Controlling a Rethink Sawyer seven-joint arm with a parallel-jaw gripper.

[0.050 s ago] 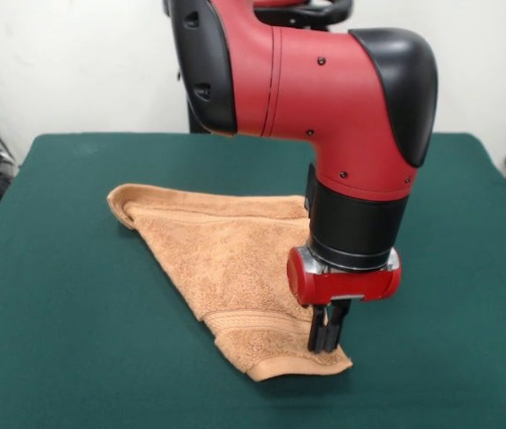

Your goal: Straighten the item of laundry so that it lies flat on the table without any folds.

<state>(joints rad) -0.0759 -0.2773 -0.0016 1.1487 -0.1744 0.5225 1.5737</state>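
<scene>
Nearest the camera lies the pointed front corner of the orange-tan terry hand towel (pixel 226 259), its woven border band and hem running just behind that tip. The towel is folded into a rough triangle, and it rests near the middle of the dark green felt-topped table (pixel 65 313). Its other visible corner is rolled over at the back left. My gripper (pixel 327 335) comes straight down onto the front corner, with my black fingers (pixel 324 331) drawn close together and touching the cloth. I cannot tell whether they are pinching the towel or only pressing on it. My red and black arm (pixel 324 89) rises above the towel's right side.
</scene>
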